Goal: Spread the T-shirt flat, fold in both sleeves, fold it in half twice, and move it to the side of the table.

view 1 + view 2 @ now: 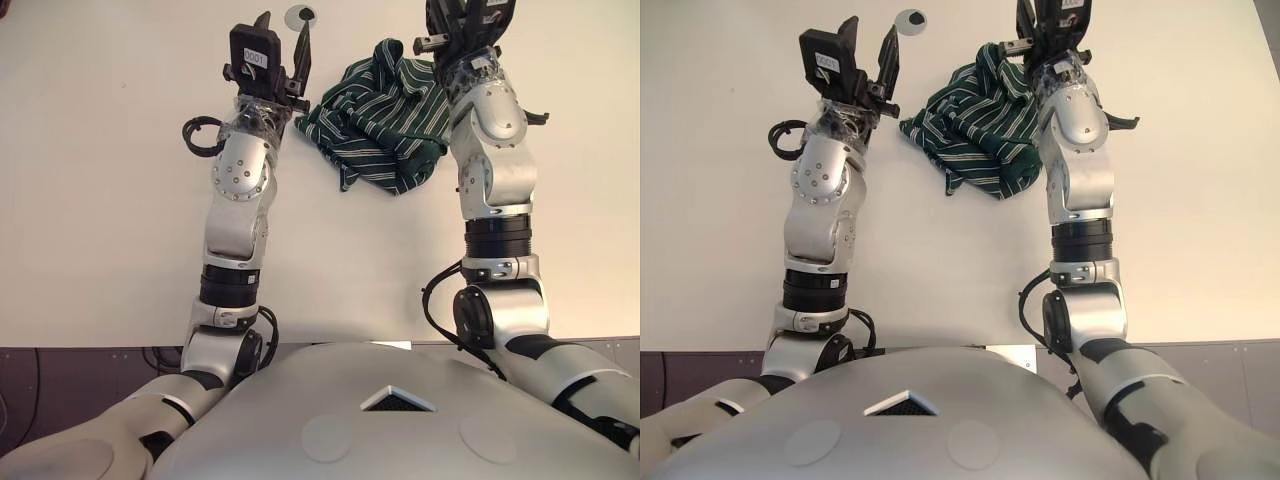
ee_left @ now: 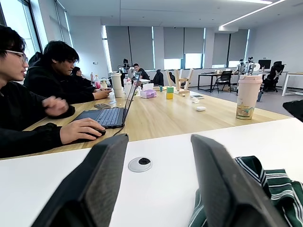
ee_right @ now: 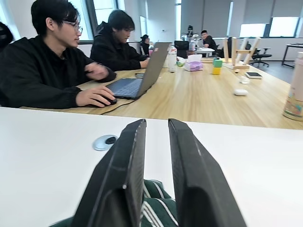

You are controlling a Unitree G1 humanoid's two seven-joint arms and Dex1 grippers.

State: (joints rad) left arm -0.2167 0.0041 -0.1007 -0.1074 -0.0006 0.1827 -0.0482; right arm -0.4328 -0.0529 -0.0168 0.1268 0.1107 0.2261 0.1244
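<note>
Left gripper (image 1: 285, 35): jaws wide apart, nothing between them, at the upper middle of the left eye view. It hovers just beside the left edge of the crumpled dark green T-shirt with thin white stripes (image 1: 385, 115). That pose probably readies it to take that edge.

Right gripper (image 3: 156, 124): jaws drawn almost together, a thin gap left, no cloth between the tips. It sits at the top right of the left eye view, over the shirt's upper right corner. Striped fabric shows low down by the finger roots in the right wrist view, so you can't rule out a pinch there.

The shirt lies bunched in a heap at the upper centre-right, between the two grippers, on the plain white table (image 1: 120, 200). No sleeve can be told apart in the folds.

The round grey cable port (image 1: 300, 15) sits in the tabletop just beyond the left gripper.

You're at the spreading step, likely barely started. The arms flank the heap so each can pull a side outward.
</note>
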